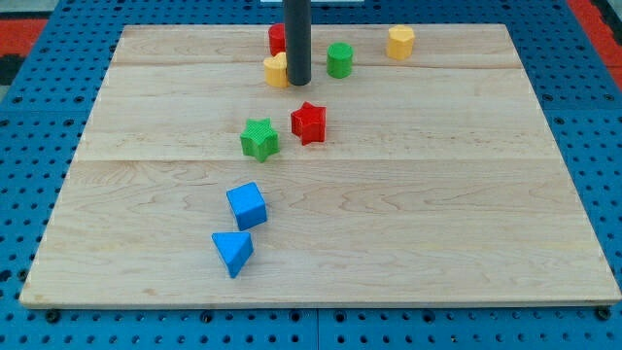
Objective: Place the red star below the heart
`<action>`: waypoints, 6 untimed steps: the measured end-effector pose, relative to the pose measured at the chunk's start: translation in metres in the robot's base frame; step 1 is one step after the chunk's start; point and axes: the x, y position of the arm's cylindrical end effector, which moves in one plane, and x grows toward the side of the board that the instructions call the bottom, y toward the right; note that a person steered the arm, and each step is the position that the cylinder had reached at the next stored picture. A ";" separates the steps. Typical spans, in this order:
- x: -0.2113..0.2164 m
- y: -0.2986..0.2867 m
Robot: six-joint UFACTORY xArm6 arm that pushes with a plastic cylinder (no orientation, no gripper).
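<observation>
The red star lies on the wooden board, left of centre in the upper half. The yellow heart sits above and slightly left of it, partly hidden behind my rod. My tip rests just right of the heart and above the red star, with a gap to the star. A green star lies close to the red star's lower left.
A red block is partly hidden behind the rod at the view's top. A green cylinder and a yellow hexagonal block stand to its right. A blue cube and blue triangular block lie lower left.
</observation>
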 end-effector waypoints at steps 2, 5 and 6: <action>0.033 0.087; 0.111 0.023; 0.107 -0.002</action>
